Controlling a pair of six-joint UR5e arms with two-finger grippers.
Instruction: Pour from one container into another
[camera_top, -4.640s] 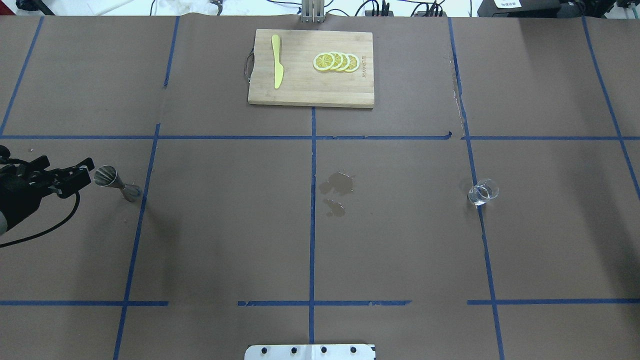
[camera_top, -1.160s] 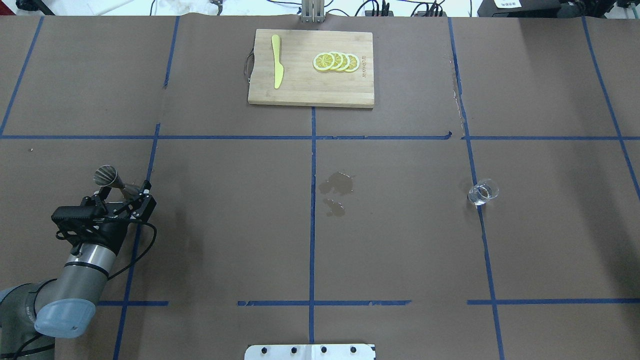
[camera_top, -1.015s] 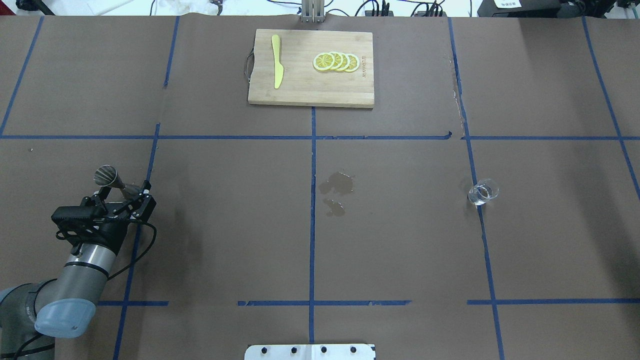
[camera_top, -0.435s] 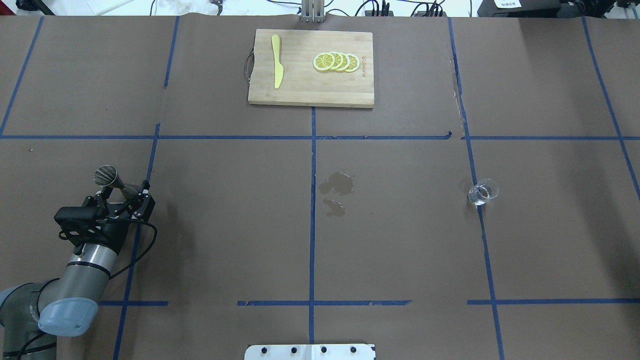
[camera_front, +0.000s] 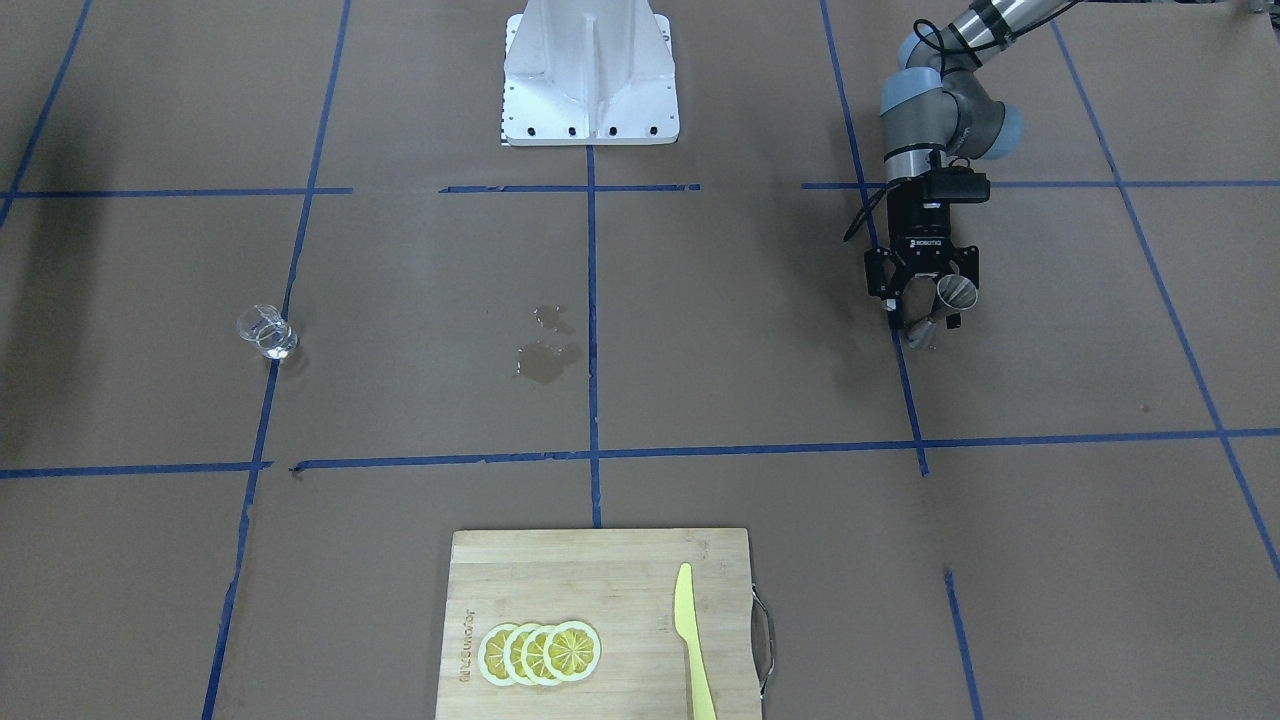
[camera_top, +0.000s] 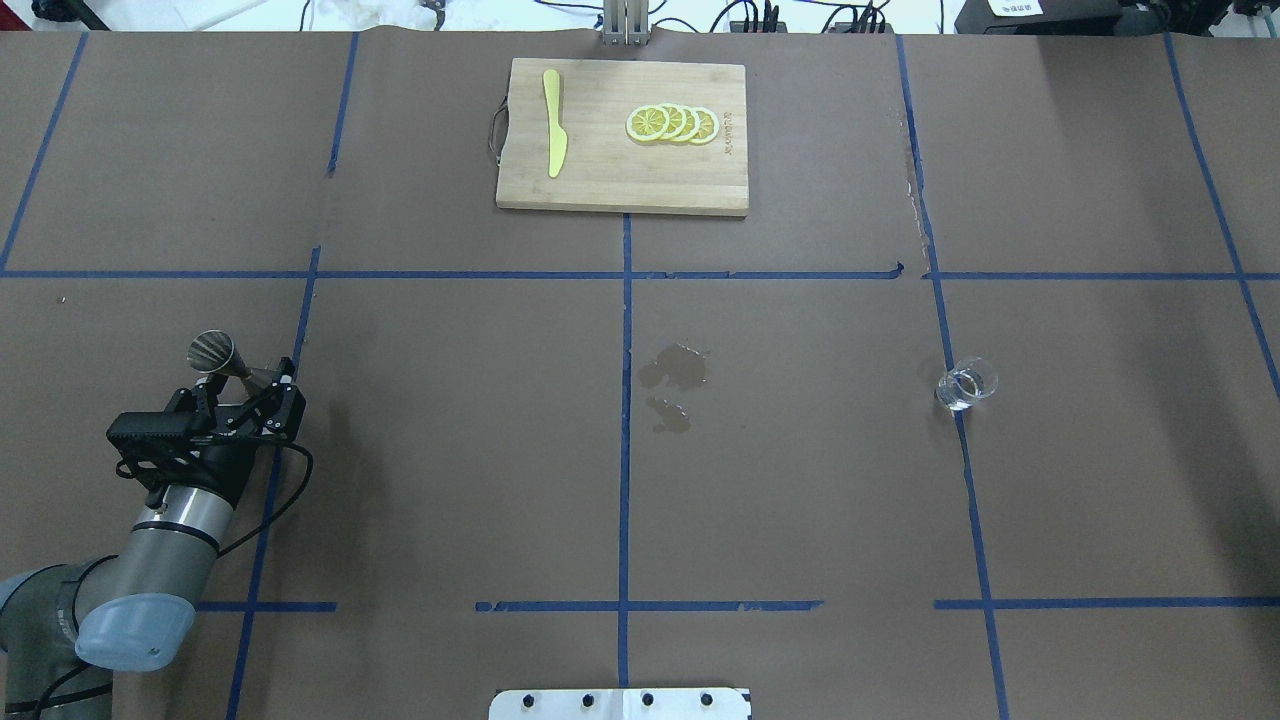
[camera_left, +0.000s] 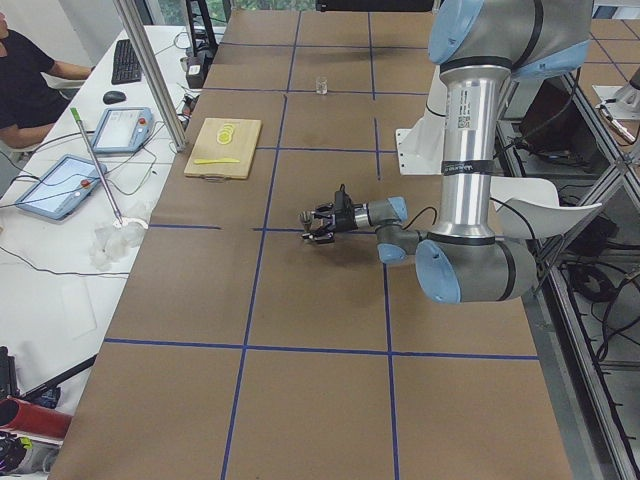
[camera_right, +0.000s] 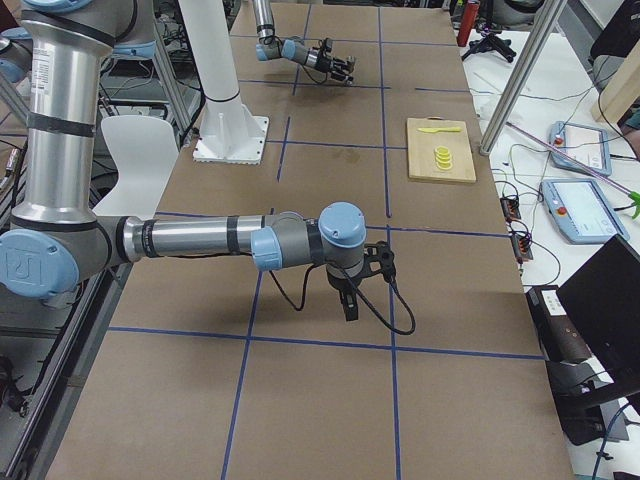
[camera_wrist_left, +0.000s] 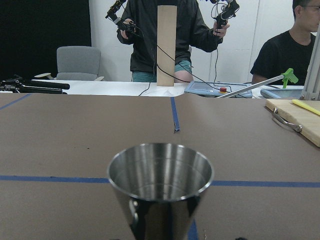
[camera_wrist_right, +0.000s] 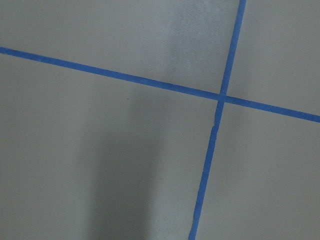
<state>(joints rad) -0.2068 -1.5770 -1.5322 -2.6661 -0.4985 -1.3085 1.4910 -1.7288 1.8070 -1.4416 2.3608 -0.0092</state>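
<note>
The steel hourglass jigger (camera_top: 212, 351) stands upright at the table's left side, close and centred in the left wrist view (camera_wrist_left: 160, 175). My left gripper (camera_top: 245, 385) is open at the jigger's lower half, one finger on each side; the front-facing view shows the same left gripper (camera_front: 925, 315) and jigger (camera_front: 955, 291). The clear glass cup (camera_top: 967, 383) stands alone on the right on a blue tape line, also visible as the cup (camera_front: 265, 332). My right gripper (camera_right: 349, 305) hangs over bare paper, shown only in the side view, and is open.
A wooden cutting board (camera_top: 620, 185) at the far centre carries a yellow knife (camera_top: 553, 122) and lemon slices (camera_top: 672, 124). Two wet patches (camera_top: 672, 368) stain the paper mid-table. The white base plate (camera_top: 620, 703) is at the near edge.
The left arm, earlier reaching in from the left edge, now comes from the near side with its fingers on either side of the jigger. Over the last second it edged slightly forward.
</note>
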